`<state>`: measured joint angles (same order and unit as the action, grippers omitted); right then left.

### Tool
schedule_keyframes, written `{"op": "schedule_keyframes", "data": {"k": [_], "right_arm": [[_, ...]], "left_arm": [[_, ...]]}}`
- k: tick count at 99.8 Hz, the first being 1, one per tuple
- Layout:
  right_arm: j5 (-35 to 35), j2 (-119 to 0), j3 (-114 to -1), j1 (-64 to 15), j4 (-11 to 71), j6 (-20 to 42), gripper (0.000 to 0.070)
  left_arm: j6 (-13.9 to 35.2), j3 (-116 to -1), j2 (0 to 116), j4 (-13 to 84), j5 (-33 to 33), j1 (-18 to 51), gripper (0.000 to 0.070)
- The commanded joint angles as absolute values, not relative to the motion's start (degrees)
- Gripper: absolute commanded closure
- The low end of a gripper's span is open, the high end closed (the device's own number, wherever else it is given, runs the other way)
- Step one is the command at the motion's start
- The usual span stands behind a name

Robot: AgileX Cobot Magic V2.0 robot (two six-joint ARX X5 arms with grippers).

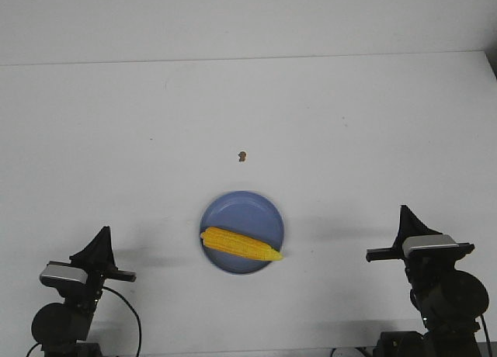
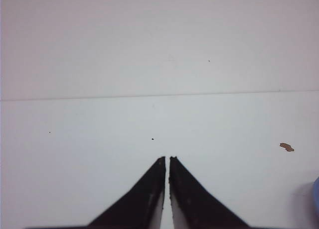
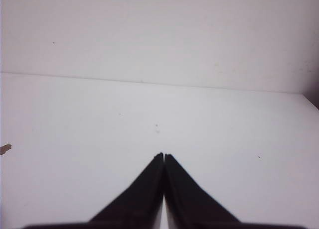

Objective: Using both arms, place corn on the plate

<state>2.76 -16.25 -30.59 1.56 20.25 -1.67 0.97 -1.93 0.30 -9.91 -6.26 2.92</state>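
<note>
Corn (image 1: 241, 244) lies on the plate (image 1: 242, 211), across its near half, long axis roughly parallel to the desk's near edge with the pointed tip toward the right side and just overhanging the rim there. Plate sits near the middle of the desk's (image 1: 349, 101) near edge; a small brown speck (image 1: 242, 156) lies a bit farther back, apart from the plate. Judging from that, the placement looks done and nothing obvious is left but staying clear. Corn lies between the two arms, each well apart from it: left gripper (image 1: 101, 234) toward the near-left corner, right gripper (image 1: 404, 215) toward the near-right corner, the two about equally far, hard to call which is nearer. Both arms are folded low at the near edge with the pointed fingers aimed up and toward the far edge, not at the plate. Left wrist view: left gripper (image 2: 167, 159) pressed together with only a hairline slit between the fingers, nothing held; a sliver of blue at the frame edge is probably the plate rim, too little to be sure. Right wrist view: right gripper (image 3: 163, 155) likewise pinched closed on nothing, bare desk ahead.
</note>
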Motion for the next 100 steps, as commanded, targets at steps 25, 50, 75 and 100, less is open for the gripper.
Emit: {"op": "schedule_keyframes", "data": {"k": [25, 50, 75, 100], "right_arm": [[2.5, -14.8, -30.8, 1.5, 19.3, -2.6, 0.0700], [2.5, -9.3, -27.9, 1.5, 17.9, -3.2, 0.0700], [2.6, -0.1, -13.6, 1.5, 2.5, -1.6, 0.0700], [3.0, -0.1, -8.6, 1.5, -1.3, 0.6, 0.0700]], "left_arm": [[1.0, -0.8, 0.2, -10.5, -6.2, 3.0, 0.0688], [1.0, -0.8, 0.2, -10.5, -6.2, 3.0, 0.0688], [1.0, -0.8, 0.2, -10.5, -6.2, 3.0, 0.0688], [1.0, -0.8, 0.2, -10.4, -6.2, 3.0, 0.0688]]}}
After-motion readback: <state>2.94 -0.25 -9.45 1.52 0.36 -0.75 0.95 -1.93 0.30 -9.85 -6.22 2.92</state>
